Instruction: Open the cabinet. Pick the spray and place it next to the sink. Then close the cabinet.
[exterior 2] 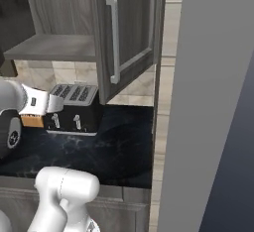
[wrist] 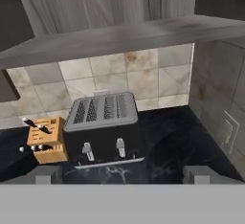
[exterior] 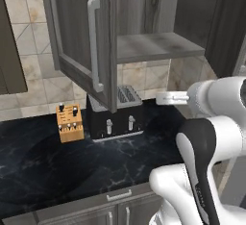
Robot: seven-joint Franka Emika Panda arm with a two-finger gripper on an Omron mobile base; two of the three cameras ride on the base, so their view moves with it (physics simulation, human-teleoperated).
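Our fingers stand spread wide, grasping nothing, high over the table facing the toaster. Above, the cabinet doors already stand open, its shelf bare; we cannot find the spray, so picking, placing and closing remain.

Dark grey wood-grain cabinet with silver handles above a black toaster, orange knife block, black marbled tabletop.
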